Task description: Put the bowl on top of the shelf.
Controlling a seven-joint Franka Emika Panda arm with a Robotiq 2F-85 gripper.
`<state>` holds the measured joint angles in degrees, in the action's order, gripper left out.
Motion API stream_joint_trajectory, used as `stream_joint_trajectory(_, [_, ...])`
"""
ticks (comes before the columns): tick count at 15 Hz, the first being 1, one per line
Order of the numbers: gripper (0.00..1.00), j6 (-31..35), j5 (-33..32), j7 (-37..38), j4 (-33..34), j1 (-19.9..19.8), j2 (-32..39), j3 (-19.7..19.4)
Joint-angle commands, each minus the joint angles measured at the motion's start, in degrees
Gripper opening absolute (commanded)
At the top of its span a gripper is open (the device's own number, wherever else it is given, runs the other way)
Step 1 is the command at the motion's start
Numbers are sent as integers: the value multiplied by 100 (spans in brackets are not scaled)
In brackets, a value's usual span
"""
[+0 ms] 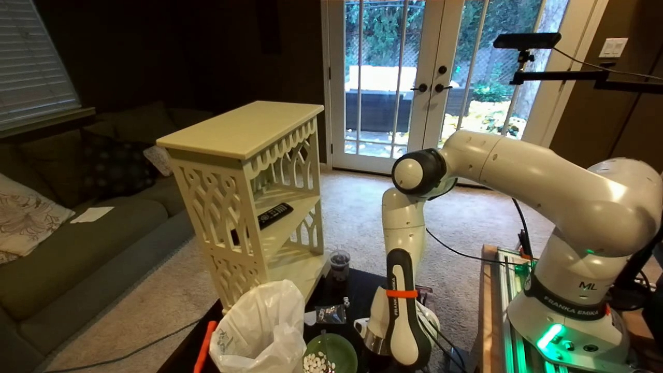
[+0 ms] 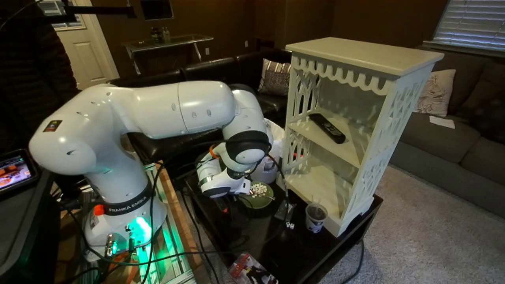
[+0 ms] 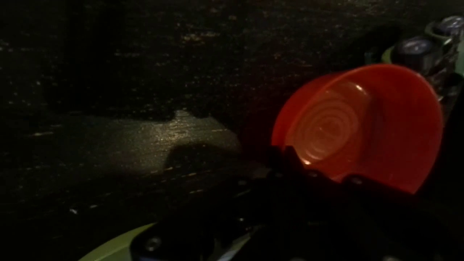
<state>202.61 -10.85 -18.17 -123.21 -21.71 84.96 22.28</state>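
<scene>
The black 2-fingered claw (image 3: 284, 150) pinches the rim of the round red plastic bowl (image 3: 377, 127), tilted over the dark wooden bench (image 2: 292, 252), near its robot-side edge. Along the opposite edge stands the pale-yellow lattice-sided wooden shelf (image 2: 363, 55), 1 black oblong remote (image 2: 327, 128) on its middle tier.

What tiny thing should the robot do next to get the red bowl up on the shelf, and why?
Probably lift the red bowl straight up a little. The tool seems closed on its rim in the wrist view, and the top of the shelf stands well above the dark table. Whether the bowl hangs free is hard to tell.
</scene>
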Motion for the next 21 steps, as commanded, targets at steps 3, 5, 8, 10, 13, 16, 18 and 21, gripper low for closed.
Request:
stream_joint_trajectory(3, [1,1181,-424,806,-384,329,-183,-254])
stream_joint_trajectory(5, [1,2042,-176,1033,-730,744,-470,-346])
stream_joint_trajectory(8, [1,3220,867,1468,-1433,1537,-1068,-427])
stream_joint_trajectory(10, [1,3696,1765,1836,-1932,1886,-1506,-399])
stream_joint_trajectory(13, [1,3495,3061,2375,-2313,2400,-2177,-276])
stream_joint_trajectory(16, [3,3410,2849,2613,-2098,2720,-2058,-568])
stream_joint_trajectory(18, [3,3278,2982,2724,-2226,2822,-2286,-562])
stream_joint_trajectory(21, [1,2976,3065,3092,-2292,2526,-2688,-509])
